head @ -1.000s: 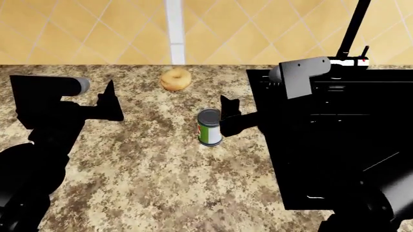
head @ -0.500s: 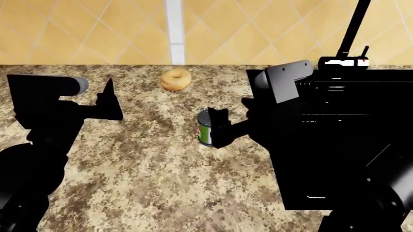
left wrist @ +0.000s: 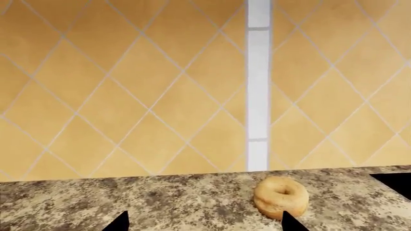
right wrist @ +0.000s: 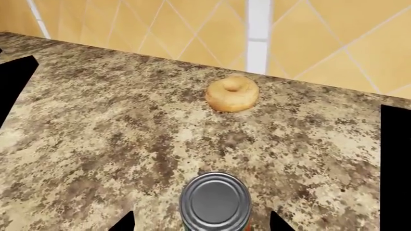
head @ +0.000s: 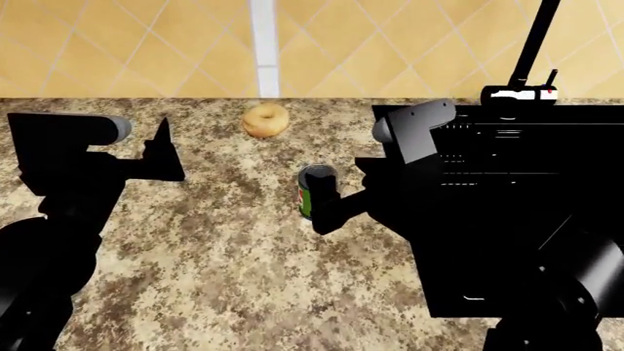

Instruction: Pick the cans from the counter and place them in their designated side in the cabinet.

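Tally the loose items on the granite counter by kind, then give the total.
Upright cylinder cans with a silver metal top and green label: 1
Round tan bagel-like lumps: 1
Total: 2
Both stand apart on the speckled beige-and-brown granite counter; no second can is in view.

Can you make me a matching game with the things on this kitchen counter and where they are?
Things:
1. can
2. bagel
3. sink
4. left gripper

Places or states:
A. black, set into the counter on the robot's right side
B. lying near the tiled wall, at the back
C. standing upright just ahead of the open fingers of the right gripper
D. hovering over bare counter, holding nothing

Pairs: 1-C, 2-B, 3-A, 4-D
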